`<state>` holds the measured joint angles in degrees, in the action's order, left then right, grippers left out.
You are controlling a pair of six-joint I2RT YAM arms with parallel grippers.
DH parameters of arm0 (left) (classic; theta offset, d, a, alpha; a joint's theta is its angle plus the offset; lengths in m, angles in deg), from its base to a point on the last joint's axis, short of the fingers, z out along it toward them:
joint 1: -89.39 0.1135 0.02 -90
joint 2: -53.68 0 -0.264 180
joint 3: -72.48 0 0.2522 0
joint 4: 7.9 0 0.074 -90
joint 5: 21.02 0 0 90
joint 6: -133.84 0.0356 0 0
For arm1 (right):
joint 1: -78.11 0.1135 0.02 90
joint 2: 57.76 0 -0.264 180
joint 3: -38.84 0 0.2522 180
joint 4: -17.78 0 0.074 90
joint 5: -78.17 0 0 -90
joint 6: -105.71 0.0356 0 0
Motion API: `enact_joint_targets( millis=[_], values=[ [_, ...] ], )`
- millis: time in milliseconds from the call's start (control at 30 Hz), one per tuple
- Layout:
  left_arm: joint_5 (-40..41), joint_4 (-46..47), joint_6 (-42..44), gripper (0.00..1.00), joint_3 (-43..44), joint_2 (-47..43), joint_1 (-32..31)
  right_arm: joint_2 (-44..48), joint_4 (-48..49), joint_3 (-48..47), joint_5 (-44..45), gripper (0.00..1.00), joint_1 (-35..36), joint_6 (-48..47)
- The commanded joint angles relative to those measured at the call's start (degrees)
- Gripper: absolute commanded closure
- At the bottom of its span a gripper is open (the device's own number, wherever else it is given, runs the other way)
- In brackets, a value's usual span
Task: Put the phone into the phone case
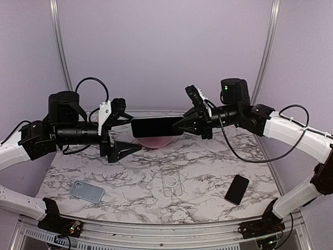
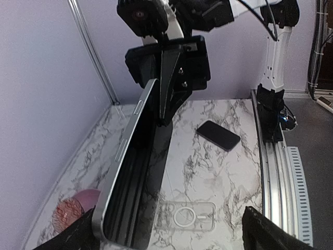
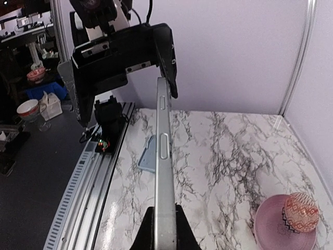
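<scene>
The phone (image 1: 156,126), black-screened with a pale metal edge, hangs level in the air above the table's middle. My right gripper (image 1: 182,126) is shut on its right end. In the right wrist view the fingers pinch the thin edge of the phone (image 3: 164,172) at the right gripper (image 3: 165,219). My left gripper (image 1: 130,133) stands open, jaws wide, around the phone's left end. In the left wrist view the phone (image 2: 132,172) runs close to the left finger, with a wide gap to the other. The clear phone case (image 1: 171,183) lies flat on the marble below (image 2: 186,216).
An all-dark phone (image 1: 237,189) lies at the right front of the table. A grey-blue slab (image 1: 87,192) lies at the left front. A pink bowl (image 1: 156,142) holding a patterned ball (image 3: 301,212) sits behind, under the held phone. A metal rail (image 1: 156,229) runs along the near edge.
</scene>
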<state>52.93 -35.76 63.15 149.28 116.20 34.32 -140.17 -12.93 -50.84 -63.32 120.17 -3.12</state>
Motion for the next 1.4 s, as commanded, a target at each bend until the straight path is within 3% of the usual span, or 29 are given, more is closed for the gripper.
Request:
enact_joint_targets(
  millis=[0,100,200,300,433,600,633,733,867,900,1067,1100,1167,1200,1267,1367],
  values=[
    [0.72,30.94,-5.01,0.01,-8.38,-7.26,0.74,10.65,50.42,9.68,-2.01,1.00,-0.79,26.25],
    [-1.49,41.25,-10.86,0.05,-7.68,-3.51,0.76,12.08,68.87,16.06,2.49,1.00,2.54,31.20],
    [-6.85,46.90,-16.78,0.21,-3.15,2.42,0.80,10.70,74.42,16.42,2.90,1.00,4.44,31.64],
    [-16.12,56.18,-22.47,0.27,-1.79,5.50,0.75,9.23,79.13,16.24,2.26,1.00,4.68,34.46],
    [-20.21,63.79,-28.90,0.34,0.38,10.20,0.75,8.03,77.95,15.46,2.10,1.00,4.96,34.74],
    [-21.90,69.59,-31.54,0.31,1.21,13.24,-0.39,8.06,74.23,15.29,3.14,1.00,4.92,32.61],
    [-20.95,69.79,-31.53,0.34,1.47,13.50,-0.53,7.91,73.85,15.16,2.97,1.00,4.95,32.47],
    [-19.94,70.55,-31.91,0.70,2.16,13.85,-0.63,7.62,72.01,15.14,2.76,1.00,4.95,32.02],
    [-21.18,71.22,-31.24,0.96,1.46,13.77,-0.65,7.42,66.04,14.44,2.75,1.00,4.96,29.28],
    [-21.17,71.30,-31.11,1.00,1.32,13.83,-0.65,7.11,64.15,14.05,2.38,1.00,4.91,28.69],
    [-19.96,70.48,-30.71,1.00,-1.17,12.87,-0.59,7.32,54.87,12.75,-0.15,1.00,3.45,25.59],
    [-18.83,68.00,-29.59,1.00,-1.81,12.36,-0.45,7.80,49.92,11.74,-1.52,0.82,2.29,23.82],
    [-14.24,57.82,-24.69,1.00,-2.21,10.51,-0.13,9.25,35.55,9.33,-1.68,0.17,-0.52,18.53],
    [-10.87,51.24,-21.40,1.00,-2.22,9.56,-0.13,10.19,28.42,8.16,0.35,0.03,-1.71,15.01],
    [-4.69,40.47,-14.72,1.00,-2.83,7.86,-0.13,12.42,15.13,6.26,7.65,0.01,-2.68,7.97],
    [0.25,25.84,-8.78,1.00,-2.49,7.25,-0.13,14.95,5.08,5.72,16.43,0.01,-2.60,1.54]
  ],
)
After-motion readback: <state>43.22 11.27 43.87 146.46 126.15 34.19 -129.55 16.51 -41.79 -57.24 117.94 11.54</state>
